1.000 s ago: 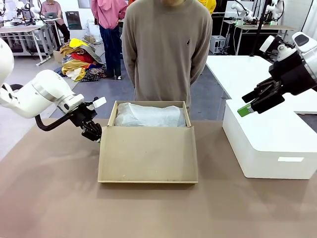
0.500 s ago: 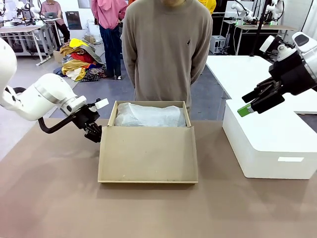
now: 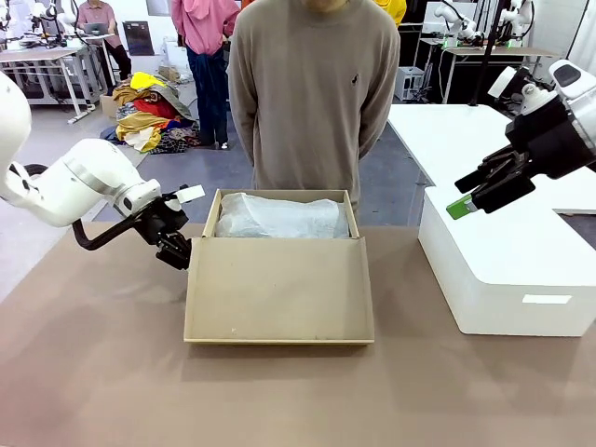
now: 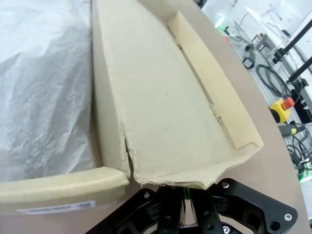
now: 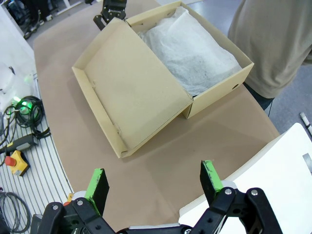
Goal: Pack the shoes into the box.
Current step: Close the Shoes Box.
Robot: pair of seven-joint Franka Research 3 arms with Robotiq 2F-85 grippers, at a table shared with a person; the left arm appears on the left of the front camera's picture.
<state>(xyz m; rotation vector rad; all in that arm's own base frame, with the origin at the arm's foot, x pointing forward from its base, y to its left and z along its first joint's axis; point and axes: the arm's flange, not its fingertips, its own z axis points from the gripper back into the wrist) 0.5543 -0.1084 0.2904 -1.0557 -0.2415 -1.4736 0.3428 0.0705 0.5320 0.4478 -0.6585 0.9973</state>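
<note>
Brown tabletop (image 3: 93, 372) holds the shallow tan cardboard shoebox (image 3: 279, 289), lid open, white tissue paper (image 3: 279, 219) inside. My left gripper (image 3: 175, 250) sits clenched on its lid's corner (already torn), so I risk ripping it; right gripper (image 5: 153, 183) hangs spread, empty.

left tool (image 3: 177, 253) edged slightly toward the box (image 3: 279, 279), lid's near right corner nudged a little outward

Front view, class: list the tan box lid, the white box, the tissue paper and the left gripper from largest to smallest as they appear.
1. lid and white box: they look alike, so no ranking
2. tissue paper
3. left gripper
</note>
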